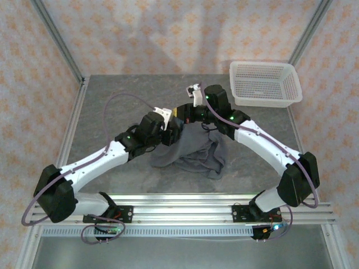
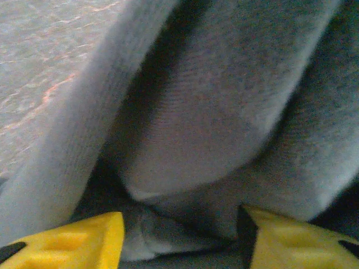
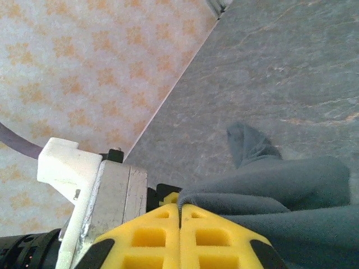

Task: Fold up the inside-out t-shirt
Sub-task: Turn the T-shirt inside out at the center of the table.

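Folding is barely begun, I judge: the inside-out t-shirt [image 1: 190, 157] is a rumpled heap at the middle of the worktop [image 1: 112, 101], with no flat fold showing. The right hand [image 3: 179, 208], at the heap's 12 o'clock edge, is clenched on a pinch of its cloth. The left hand [image 2: 180, 218], at 10 o'clock, is released, fingers apart, cloth bulging just ahead.

No legible text, label, brand or number on anything.
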Robot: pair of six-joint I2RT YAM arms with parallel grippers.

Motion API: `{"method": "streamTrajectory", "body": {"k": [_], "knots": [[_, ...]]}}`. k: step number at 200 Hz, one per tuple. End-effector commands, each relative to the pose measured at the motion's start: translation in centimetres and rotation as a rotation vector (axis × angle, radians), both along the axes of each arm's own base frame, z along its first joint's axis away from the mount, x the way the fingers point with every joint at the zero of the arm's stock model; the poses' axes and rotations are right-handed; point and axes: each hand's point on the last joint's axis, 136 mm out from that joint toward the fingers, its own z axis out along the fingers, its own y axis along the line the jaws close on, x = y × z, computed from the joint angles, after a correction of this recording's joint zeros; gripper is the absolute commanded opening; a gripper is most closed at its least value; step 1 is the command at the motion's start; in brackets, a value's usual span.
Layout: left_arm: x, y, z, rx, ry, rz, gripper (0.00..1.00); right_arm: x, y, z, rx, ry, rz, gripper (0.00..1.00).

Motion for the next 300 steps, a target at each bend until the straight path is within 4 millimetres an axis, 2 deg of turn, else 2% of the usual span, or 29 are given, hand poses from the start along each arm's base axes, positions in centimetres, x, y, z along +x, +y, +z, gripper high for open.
{"method": "streamTrajectory", "body": {"k": [1,19,36,62,93,109,130,139,149,162,184,188,194,210,223,246,258,261,270,275,285,292,295,300], "knots": [[1.2,-3.3,4.6,-0.135,-0.102,-0.093,0.63,-0.7,0.6,2.0,0.058,-0.024,0.040,0.00],[2.5,-2.3,3.9,-0.096,-0.087,-0.008,0.61,-1.0,0.8,2.0,0.068,-0.018,0.054,0.00],[3.4,-1.2,3.9,-0.124,-0.083,0.060,0.51,-1.0,0.8,2.0,0.069,-0.017,0.053,0.00],[3.7,0.0,5.0,-0.228,-0.078,0.093,0.00,-0.7,0.4,1.5,0.057,-0.014,0.030,0.00],[2.1,0.5,8.0,-0.366,-0.058,0.066,0.00,1.3,-1.6,-1.0,0.012,0.025,-0.072,0.00],[1.1,0.7,9.5,-0.430,-0.016,0.054,0.00,2.3,-2.9,-3.8,-0.063,0.038,-0.124,0.02],[-0.1,0.6,10.6,-0.465,0.061,0.040,0.00,2.9,-4.9,-8.8,-0.232,0.066,-0.197,0.09],[-0.4,0.6,10.6,-0.462,0.092,0.039,0.00,2.8,-5.5,-9.8,-0.272,0.078,-0.207,0.11],[-0.6,0.5,10.5,-0.453,0.118,0.039,0.00,2.3,-5.8,-9.6,-0.268,0.074,-0.208,0.19],[-0.8,0.6,10.1,-0.442,0.140,0.041,0.00,1.4,-6.5,-7.9,-0.221,0.017,-0.228,0.33],[-0.9,0.5,9.9,-0.451,0.167,0.040,0.00,-0.4,-8.0,-4.9,-0.144,-0.134,-0.266,0.42],[-0.9,0.4,9.9,-0.455,0.171,0.038,0.00,-0.7,-8.1,-5.0,-0.142,-0.156,-0.265,0.43],[-0.9,0.4,9.9,-0.458,0.174,0.040,0.00,-1.7,-8.2,-3.7,-0.118,-0.229,-0.257,0.45],[-0.9,0.5,10.0,-0.454,0.175,0.043,0.00,-4.0,-7.3,-3.4,-0.135,-0.377,-0.190,0.51],[-0.8,0.6,10.1,-0.452,0.174,0.046,0.00,-5.0,-6.3,-3.2,-0.131,-0.434,-0.142,0.57],[-0.8,0.5,10.6,-0.463,0.173,0.045,0.00,-4.7,-4.7,-3.9,-0.144,-0.403,-0.082,0.60],[-0.9,0.5,11.0,-0.475,0.171,0.042,0.00,-4.0,-4.3,-5.5,-0.200,-0.401,-0.065,0.62],[-0.9,0.5,11.1,-0.478,0.169,0.043,0.00,-3.6,-4.1,-6.5,-0.224,-0.390,-0.064,0.62],[-0.9,0.5,11.3,-0.484,0.168,0.047,0.00,-3.1,-3.8,-7.8,-0.263,-0.382,-0.050,0.59],[-0.8,0.6,11.4,-0.482,0.167,0.053,0.00,-3.1,-3.6,-8.0,-0.269,-0.374,-0.035,0.52],[-0.6,1.1,11.1,-0.468,0.170,0.083,0.00,-3.4,-2.8,-7.4,-0.248,-0.356,0.005,0.23],[-0.3,1.7,10.7,-0.451,0.174,0.110,0.00,-3.9,-2.2,-6.6,-0.217,-0.349,0.037,0.06],[-0.2,1.9,10.4,-0.441,0.175,0.124,0.00,-4.2,-2.1,-6.3,-0.203,-0.347,0.051,0.00],[0.1,2.4,9.7,-0.418,0.180,0.151,0.00,-4.7,-1.8,-5.7,-0.176,-0.347,0.075,0.00]]}}
